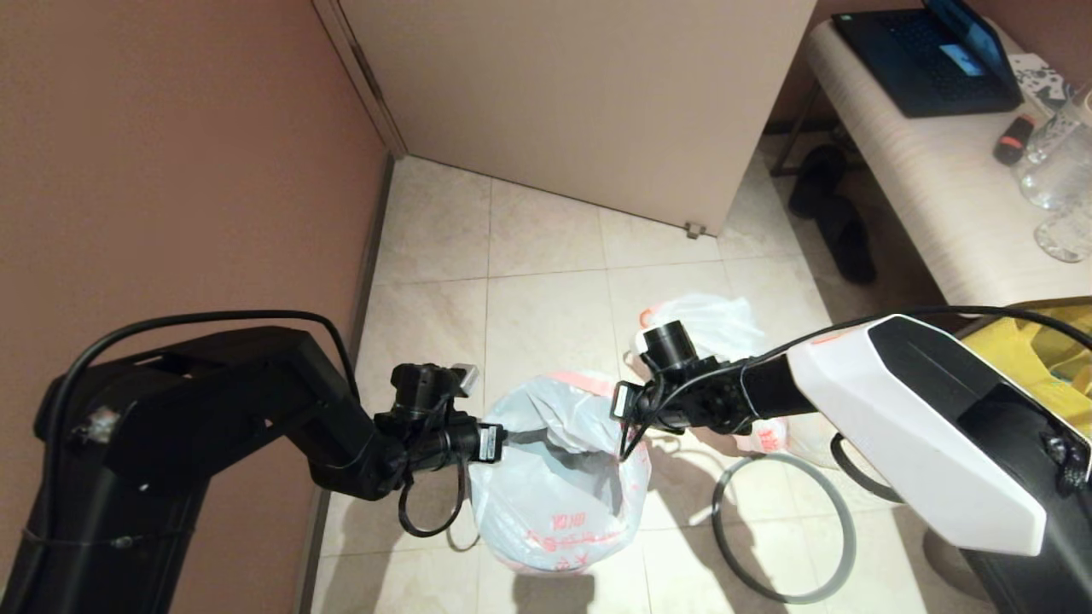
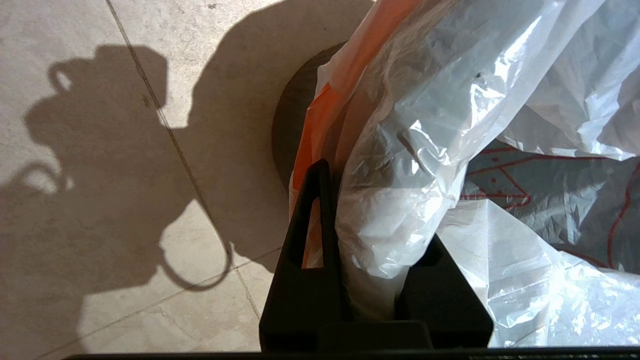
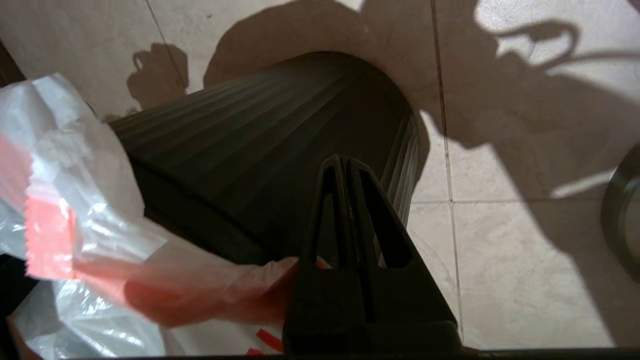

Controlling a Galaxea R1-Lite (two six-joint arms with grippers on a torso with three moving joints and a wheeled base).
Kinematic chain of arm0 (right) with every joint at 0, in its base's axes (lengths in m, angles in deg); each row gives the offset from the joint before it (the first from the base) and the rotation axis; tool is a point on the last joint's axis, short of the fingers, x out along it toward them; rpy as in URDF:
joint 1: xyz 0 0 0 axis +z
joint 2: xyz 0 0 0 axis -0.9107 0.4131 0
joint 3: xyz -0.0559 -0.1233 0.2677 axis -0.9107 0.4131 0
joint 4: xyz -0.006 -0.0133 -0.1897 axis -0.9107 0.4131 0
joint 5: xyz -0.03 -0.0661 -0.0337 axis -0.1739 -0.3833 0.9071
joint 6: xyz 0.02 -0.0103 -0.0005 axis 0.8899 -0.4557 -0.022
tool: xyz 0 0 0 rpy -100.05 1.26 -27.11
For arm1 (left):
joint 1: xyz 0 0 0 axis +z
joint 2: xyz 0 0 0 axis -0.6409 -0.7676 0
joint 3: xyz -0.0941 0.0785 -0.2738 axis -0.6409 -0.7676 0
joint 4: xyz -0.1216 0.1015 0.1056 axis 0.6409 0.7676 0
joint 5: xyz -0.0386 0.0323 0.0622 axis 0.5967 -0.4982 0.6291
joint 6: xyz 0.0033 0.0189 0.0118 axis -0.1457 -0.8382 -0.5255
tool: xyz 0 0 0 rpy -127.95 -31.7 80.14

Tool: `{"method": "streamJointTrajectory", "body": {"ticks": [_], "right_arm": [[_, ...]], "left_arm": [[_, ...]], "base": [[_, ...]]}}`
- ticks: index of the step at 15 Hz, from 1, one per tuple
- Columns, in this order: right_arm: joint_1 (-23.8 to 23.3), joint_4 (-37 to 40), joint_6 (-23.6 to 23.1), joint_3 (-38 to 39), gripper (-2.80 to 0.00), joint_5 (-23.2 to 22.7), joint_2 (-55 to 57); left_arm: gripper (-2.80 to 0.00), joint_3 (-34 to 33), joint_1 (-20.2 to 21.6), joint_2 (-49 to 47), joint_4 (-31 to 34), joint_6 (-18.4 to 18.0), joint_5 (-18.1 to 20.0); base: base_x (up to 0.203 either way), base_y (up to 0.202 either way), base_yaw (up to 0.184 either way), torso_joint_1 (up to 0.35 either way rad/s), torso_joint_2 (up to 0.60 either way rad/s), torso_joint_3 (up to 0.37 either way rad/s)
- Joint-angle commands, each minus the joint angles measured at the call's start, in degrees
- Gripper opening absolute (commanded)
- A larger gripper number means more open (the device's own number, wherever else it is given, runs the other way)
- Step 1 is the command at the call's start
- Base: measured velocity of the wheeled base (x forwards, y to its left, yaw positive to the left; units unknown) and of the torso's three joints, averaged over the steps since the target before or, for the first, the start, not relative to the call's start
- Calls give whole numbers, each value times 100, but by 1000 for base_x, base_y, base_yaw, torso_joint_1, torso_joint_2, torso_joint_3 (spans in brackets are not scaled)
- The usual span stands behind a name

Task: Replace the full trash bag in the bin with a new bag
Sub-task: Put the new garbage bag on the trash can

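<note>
The new bag, translucent white with red print and a pink band, is draped over the bin, a ribbed black bucket that the head view hardly shows. My left gripper is shut on a bunched fold of the bag's left rim. At the bag's right rim, my right gripper has its fingers pressed together, and the pink band runs in crumpled folds up to them. The full trash bag lies on the floor behind the bin, partly hidden by the right arm.
The loose grey hoop lies flat on the tiles to the right of the bin. A yellow tote stands at the far right, below a bench with a laptop and glasses. A brown wall runs along the left.
</note>
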Motion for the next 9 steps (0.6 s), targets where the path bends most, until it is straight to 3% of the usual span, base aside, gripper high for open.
{"method": "streamJointTrajectory", "body": {"ticks": [1, 6, 9], "right_arm": [[16, 15, 16, -71, -280, 31, 291], [38, 22, 51, -110, -280, 48, 599], [-11, 117, 63, 133, -280, 40, -123]], "left_arm": [[-280, 3, 2, -1, -32, 13, 0], [-280, 17, 2, -10, -32, 13, -4], [-280, 26, 11, -10, -32, 13, 5]], "base": [[0, 0, 0, 0, 0, 0], [0, 0, 0, 0, 0, 0], [0, 0, 0, 0, 0, 0]]}}
